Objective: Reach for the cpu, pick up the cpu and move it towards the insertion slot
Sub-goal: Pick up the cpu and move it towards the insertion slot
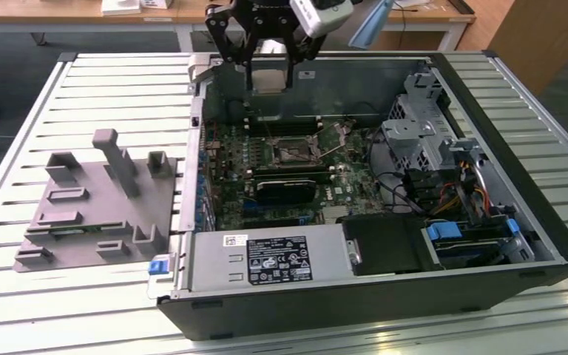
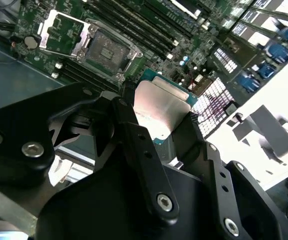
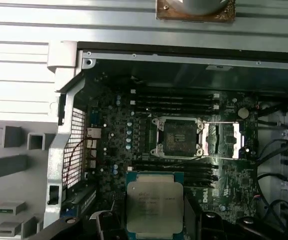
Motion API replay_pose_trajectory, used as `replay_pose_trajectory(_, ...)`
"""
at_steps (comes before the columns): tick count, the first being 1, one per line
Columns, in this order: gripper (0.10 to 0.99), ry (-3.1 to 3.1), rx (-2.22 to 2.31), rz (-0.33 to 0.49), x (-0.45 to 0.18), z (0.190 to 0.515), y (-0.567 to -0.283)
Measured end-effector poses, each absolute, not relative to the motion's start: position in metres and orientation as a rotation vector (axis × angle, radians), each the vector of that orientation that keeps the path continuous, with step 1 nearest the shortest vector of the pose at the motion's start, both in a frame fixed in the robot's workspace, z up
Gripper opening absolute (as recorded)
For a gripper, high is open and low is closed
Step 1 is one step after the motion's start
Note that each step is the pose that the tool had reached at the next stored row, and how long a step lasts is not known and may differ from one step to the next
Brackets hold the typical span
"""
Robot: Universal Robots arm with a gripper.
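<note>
one slatted tabletop (image 1: 57, 296) carries one open computer case (image 1: 481, 244), laid on its side so the board faces up. one grey tray (image 1: 86, 222) sits at the exterior view's left, apart from the case. one gripper (image 3: 155, 220) hangs over the far part of the case, closed on the one cpu (image 3: 155, 206) by its edges, metal top exposed. one insertion slot (image 3: 176, 137) lies open on the board below, bracket swung aside, likely ready for the chip.
</note>
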State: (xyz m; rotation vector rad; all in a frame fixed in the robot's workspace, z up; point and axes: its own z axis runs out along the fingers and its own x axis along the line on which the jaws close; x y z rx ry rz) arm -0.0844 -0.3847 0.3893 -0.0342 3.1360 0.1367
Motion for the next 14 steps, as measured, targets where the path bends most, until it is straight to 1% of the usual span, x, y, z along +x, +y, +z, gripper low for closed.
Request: replay_pose_trajectory(14,0.545,3.136,-0.034,0.137,-0.053,0.389,-0.362)
